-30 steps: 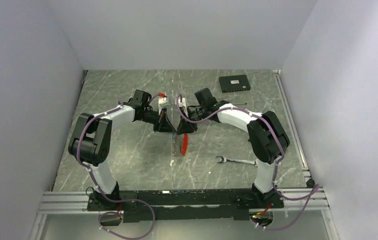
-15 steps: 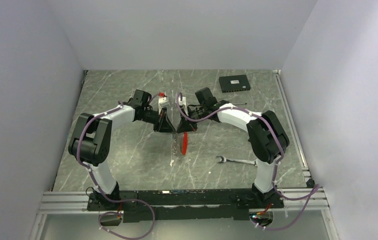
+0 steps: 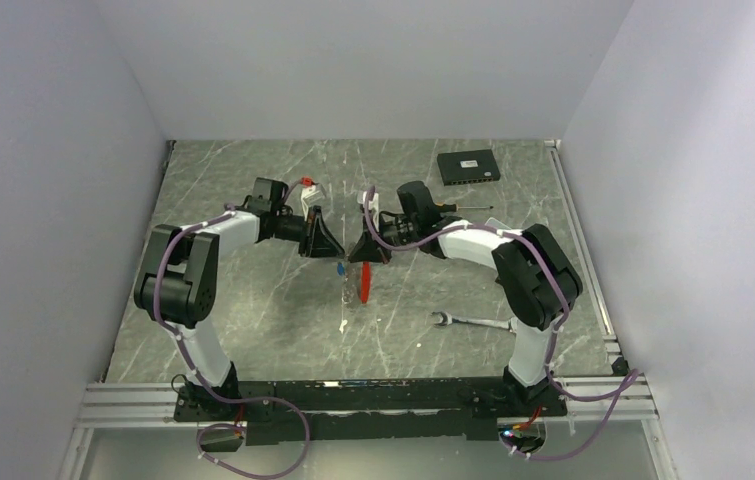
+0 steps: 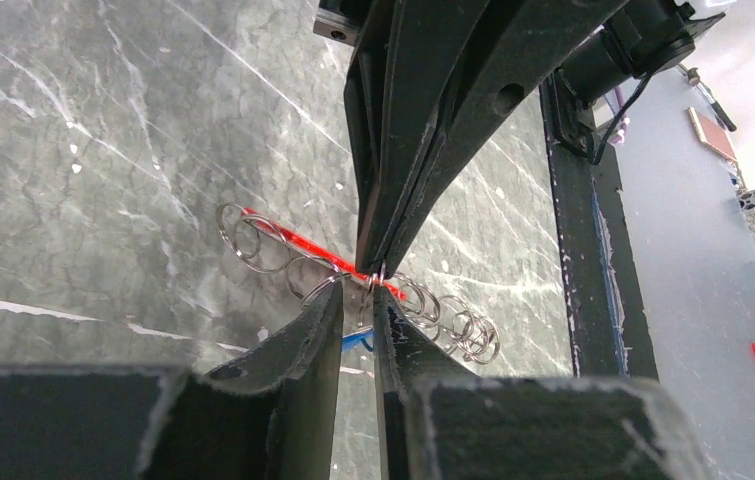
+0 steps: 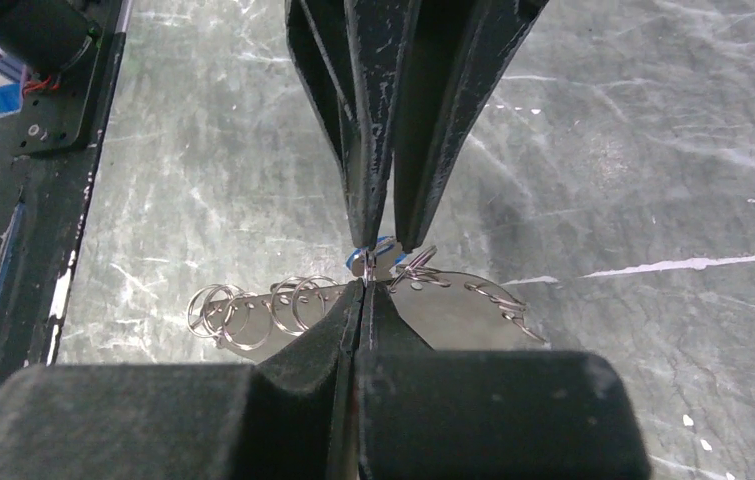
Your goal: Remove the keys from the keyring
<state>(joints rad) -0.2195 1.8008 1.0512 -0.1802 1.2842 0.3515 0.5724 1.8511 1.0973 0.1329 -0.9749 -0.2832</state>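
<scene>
Over the middle of the table (image 3: 253, 310), the right gripper (image 5: 363, 295) is pinched tight on the one keyring (image 4: 253, 240), a string of silvery loops with a single red tag. The left gripper (image 4: 358, 315) faces it tip to tip, its jaws only a narrow slit apart. One blue-headed key (image 4: 355, 341) shows just at that slit, and I cannot tell whether it is gripped. One silver wrench (image 3: 468, 322) lies near the right arm and one flat black box (image 3: 468, 165) at the far edge.
</scene>
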